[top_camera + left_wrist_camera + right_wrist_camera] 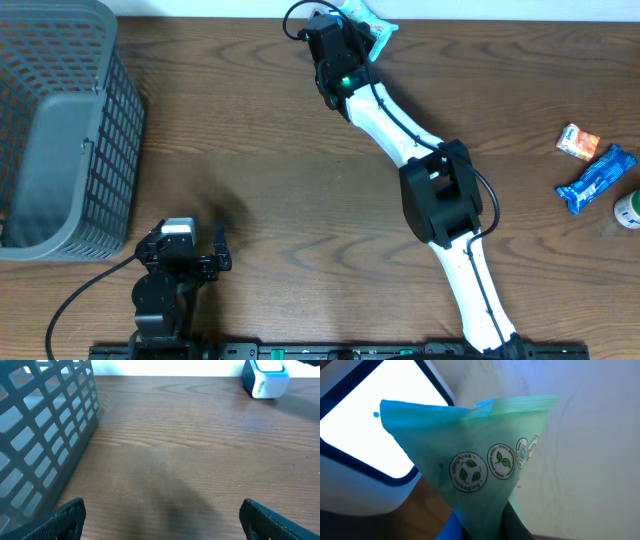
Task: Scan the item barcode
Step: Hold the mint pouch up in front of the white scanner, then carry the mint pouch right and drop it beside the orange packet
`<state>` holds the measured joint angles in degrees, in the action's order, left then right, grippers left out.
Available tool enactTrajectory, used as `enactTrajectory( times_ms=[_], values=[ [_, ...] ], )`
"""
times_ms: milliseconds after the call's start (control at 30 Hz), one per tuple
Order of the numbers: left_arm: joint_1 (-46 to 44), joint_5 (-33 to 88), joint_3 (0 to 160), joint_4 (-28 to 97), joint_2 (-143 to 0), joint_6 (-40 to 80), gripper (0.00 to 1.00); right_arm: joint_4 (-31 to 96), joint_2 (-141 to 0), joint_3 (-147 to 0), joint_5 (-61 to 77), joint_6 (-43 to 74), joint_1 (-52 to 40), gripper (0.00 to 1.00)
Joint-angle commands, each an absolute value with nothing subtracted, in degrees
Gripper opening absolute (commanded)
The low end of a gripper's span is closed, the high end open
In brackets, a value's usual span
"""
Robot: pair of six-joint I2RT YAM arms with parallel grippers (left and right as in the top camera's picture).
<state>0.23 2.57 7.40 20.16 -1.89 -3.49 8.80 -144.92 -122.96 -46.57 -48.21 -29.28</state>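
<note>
Green glossy pouch (485, 460) pinched in right gripper (485, 527), rounded white scanner (370, 435) behind, left gripper (160, 520) spread wide.

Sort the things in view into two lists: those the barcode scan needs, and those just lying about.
In use: green pouch, scanner, right gripper.
Lying about: grey basket, orange packet, blue packet, idle left gripper.

Green pouch (485, 467): print readable, lower end cut off at bottom edge. Scanner (365, 455) cropped left (much of screen shows). Overhead: basket (110, 120) cropped left, pouch mostly under right arm (390, 110).
</note>
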Motion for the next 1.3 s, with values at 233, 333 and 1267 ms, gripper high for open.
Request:
enactTrajectory(
  times_ms=[233, 333, 1267],
  values=[
    [0.43, 1.69, 6.17, 20.45, -1.78, -4.27, 0.98, 7.18, -150.43, -124.64, -48.47, -56.64, -30.83, 0.01],
    [0.43, 1.69, 6.17, 20.45, -1.78, -4.27, 0.98, 6.39, -150.15, -124.64, -49.21, -57.52, -31.29, 0.01],
    [0.43, 1.69, 6.17, 20.45, -1.78, -4.27, 0.98, 57.47, -140.16, -123.98, -58.30, -9.32, 7.22, 0.01]
  ],
)
